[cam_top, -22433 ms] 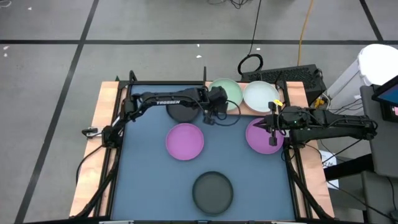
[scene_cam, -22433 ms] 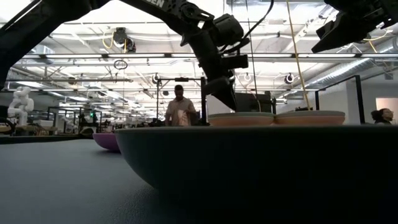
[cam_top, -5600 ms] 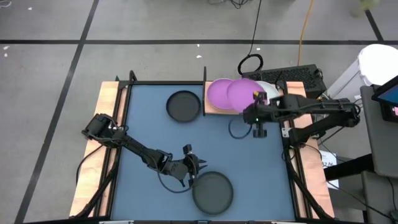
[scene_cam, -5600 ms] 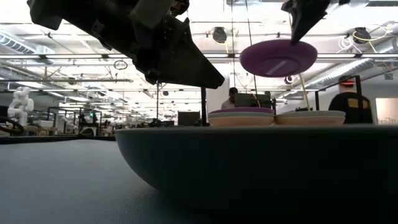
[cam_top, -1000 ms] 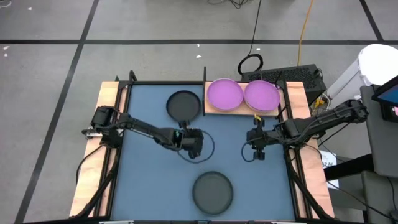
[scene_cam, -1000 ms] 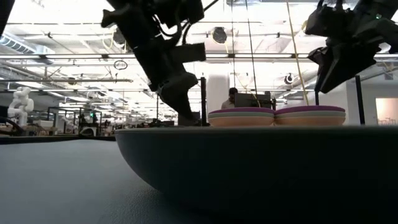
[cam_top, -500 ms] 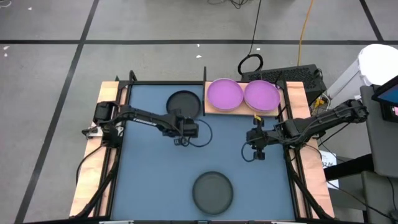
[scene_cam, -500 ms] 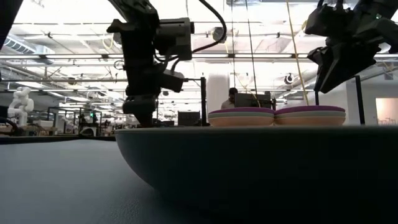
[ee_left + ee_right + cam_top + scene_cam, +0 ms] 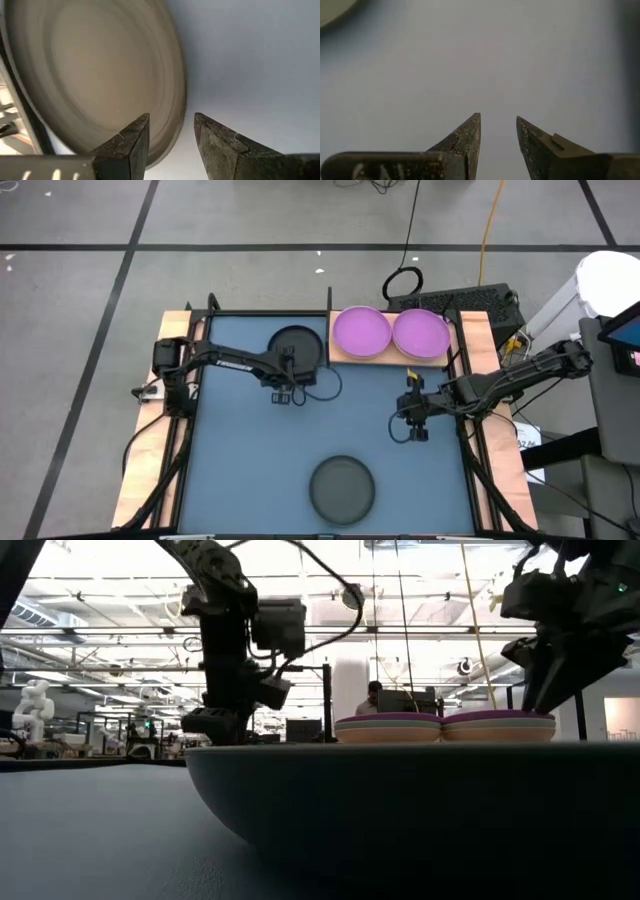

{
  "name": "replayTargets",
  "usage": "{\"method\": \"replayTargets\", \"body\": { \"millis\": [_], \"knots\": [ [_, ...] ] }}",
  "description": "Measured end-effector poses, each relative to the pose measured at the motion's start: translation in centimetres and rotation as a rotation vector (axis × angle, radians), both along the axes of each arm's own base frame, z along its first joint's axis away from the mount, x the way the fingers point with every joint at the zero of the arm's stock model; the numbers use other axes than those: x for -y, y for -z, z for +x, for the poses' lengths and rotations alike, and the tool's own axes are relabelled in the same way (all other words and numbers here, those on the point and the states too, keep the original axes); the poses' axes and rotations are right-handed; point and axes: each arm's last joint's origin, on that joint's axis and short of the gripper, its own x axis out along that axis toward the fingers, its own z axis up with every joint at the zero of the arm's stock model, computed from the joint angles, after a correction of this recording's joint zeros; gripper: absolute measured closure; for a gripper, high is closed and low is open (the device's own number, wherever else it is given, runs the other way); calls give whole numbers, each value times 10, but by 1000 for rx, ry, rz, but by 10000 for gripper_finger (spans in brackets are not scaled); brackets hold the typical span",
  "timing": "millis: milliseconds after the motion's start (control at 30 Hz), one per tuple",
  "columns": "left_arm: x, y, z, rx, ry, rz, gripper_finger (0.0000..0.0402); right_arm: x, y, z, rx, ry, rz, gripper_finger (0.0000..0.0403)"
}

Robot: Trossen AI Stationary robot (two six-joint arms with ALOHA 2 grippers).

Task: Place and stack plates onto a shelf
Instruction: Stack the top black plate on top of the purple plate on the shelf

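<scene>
Plates: one black plate [image 9: 296,347] lies on the blue mat [image 9: 240,440] toward 11 o'clock, and the left pincer [image 9: 283,393] hangs at its near rim, fingers [image 9: 131,142] parted and empty. A second black plate [image 9: 342,486] sits toward 6 o'clock. At 1 o'clock the wooden shelf [image 9: 337,358] carries two stacks side by side, each topped by a purple plate [image 9: 360,331]. Farther right, at 3 o'clock, the right pincer [image 9: 417,431] hovers over bare mat, released, holding nothing.

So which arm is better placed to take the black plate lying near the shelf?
Left. Its end effector hangs open at the black plate's edge, while the right end effector is over bare mat.
</scene>
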Motion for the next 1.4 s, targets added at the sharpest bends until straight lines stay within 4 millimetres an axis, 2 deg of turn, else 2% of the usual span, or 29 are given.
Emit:
{"method": "replayTargets", "body": {
  "millis": [167,400,867,967,1133,1400],
  "knots": [
    [-15,9,-8,-8,-27,-34,240,-3,0,-1,-2,-13,1,292],
    [-17,16,-8,38,-6,-56,247,-4,0,-1,0,-17,1,292],
    [-8,21,-8,69,-23,-25,385,-3,0,-1,1,-13,1,292],
    [-6,22,-8,64,-25,-15,390,-3,0,-1,1,-13,1,292],
    [0,6,-14,86,-46,-31,390,-3,0,-1,1,-13,1,292],
    [10,-49,-32,248,-66,-18,390,-3,0,-1,1,-14,1,292]
  ]
}}
